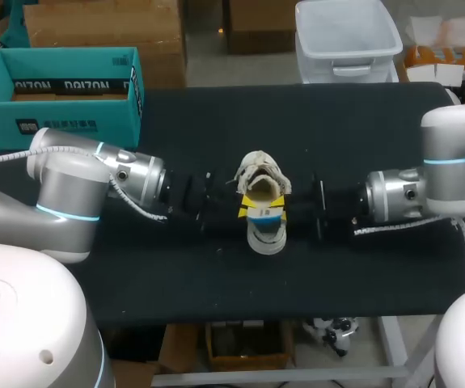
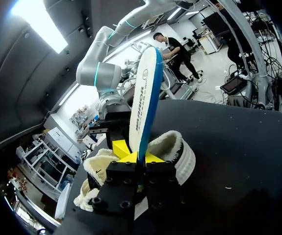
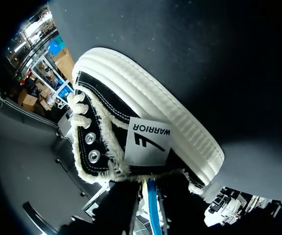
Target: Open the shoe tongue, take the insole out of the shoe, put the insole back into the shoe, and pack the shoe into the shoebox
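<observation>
From the head view, the black table (image 1: 175, 275) carried the shoe (image 1: 263, 174) near its centre, a cream fleece-lined high-top with its opening spread wide. The insole (image 1: 265, 230) stood out of the shoe on its six o'clock side, white with a blue edge. The open teal shoebox (image 1: 62, 93) sat at the table's ten o'clock corner, well apart from the shoe. The left arm (image 1: 95, 182) came in from nine o'clock, and the left gripper (image 1: 249, 205) was at the shoe's opening. The right arm (image 1: 426, 190) came in from three o'clock, with the right gripper (image 1: 281, 204) against the other side of the shoe.

In the left wrist view, the left gripper (image 2: 136, 155) had its yellow fingertips (image 2: 118, 147) pressed to both faces of the insole (image 2: 143, 98), pinching it near its lower end. The insole stood upright on its edge, rising well above the gripper, its blue rim showing along one side. The shoe (image 2: 177, 152) lay just ahead of and around the fingertips, its fleece collar and ribbed white sole visible. The right arm (image 2: 99, 73) stood beyond the shoe.

In the right wrist view, the shoe (image 3: 145, 112) filled the space ahead of the gripper, showing its black side panel, two metal eyelets, fleece trim and white ribbed sole, resting on the table (image 3: 204, 58). The blue edge of the insole (image 3: 151, 200) ran close beside the shoe's collar. Whether the right gripper gripped anything could not be told.
</observation>
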`<act>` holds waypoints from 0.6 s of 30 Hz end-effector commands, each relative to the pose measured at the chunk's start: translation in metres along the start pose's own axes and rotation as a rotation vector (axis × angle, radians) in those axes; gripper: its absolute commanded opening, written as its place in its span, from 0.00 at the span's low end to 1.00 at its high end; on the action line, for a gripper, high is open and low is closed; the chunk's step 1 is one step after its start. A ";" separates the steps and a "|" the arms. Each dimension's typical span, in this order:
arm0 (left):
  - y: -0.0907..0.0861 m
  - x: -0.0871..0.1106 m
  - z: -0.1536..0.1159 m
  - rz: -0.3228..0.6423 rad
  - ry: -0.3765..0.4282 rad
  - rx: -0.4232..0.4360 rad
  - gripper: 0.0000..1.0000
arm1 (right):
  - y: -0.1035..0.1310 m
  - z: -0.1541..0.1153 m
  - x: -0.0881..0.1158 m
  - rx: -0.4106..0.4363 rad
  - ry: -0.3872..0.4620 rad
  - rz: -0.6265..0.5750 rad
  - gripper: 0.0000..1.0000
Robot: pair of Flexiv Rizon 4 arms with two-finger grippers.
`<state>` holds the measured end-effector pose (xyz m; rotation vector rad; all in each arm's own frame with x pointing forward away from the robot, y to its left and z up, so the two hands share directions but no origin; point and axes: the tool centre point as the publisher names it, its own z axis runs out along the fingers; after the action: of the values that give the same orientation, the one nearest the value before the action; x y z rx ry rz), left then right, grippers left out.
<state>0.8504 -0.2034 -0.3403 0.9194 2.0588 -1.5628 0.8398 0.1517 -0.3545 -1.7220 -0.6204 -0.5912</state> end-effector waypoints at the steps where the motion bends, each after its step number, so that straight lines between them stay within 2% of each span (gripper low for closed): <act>1: 0.001 0.001 0.000 0.001 -0.008 0.003 0.00 | -0.015 -0.003 -0.004 -0.033 0.001 0.004 0.70; 2: 0.001 0.001 0.000 0.001 -0.009 0.004 0.00 | -0.019 -0.004 -0.005 -0.040 0.005 0.002 0.71; 4: 0.001 0.001 0.000 0.000 -0.009 0.004 0.00 | -0.026 -0.006 -0.008 -0.057 0.012 0.005 0.67; 5: 0.001 0.001 0.000 -0.001 -0.010 0.004 0.00 | -0.028 -0.007 -0.009 -0.061 0.014 0.005 0.62; 6: 0.001 0.001 0.000 -0.001 -0.010 0.004 0.00 | -0.030 -0.007 -0.010 -0.062 0.016 0.005 0.53; 7: 0.001 0.002 0.000 -0.001 -0.009 0.004 0.00 | -0.031 -0.007 -0.010 -0.064 0.018 0.005 0.53; 8: 0.001 0.002 0.000 -0.002 -0.009 0.005 0.00 | -0.033 -0.008 -0.010 -0.067 0.020 0.004 0.45; 10: 0.000 0.002 0.001 -0.003 -0.008 0.005 0.00 | -0.033 -0.008 -0.010 -0.067 0.023 -0.002 0.41; 13: 0.000 0.002 0.001 -0.003 -0.007 0.005 0.00 | -0.033 -0.007 -0.009 -0.053 0.025 -0.010 0.26; 14: 0.000 0.002 0.001 -0.003 -0.006 0.004 0.00 | -0.032 -0.006 -0.009 -0.053 0.023 -0.010 0.20; 15: 0.000 0.002 0.001 -0.004 -0.007 0.004 0.00 | -0.032 -0.006 -0.008 -0.052 0.021 -0.010 0.07; 18: 0.000 0.002 0.001 -0.004 -0.007 0.002 0.00 | -0.033 -0.006 -0.007 -0.048 0.017 -0.015 0.02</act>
<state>0.8487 -0.2032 -0.3404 0.9163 2.0587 -1.5680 0.8109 0.1520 -0.3351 -1.7600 -0.6079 -0.6392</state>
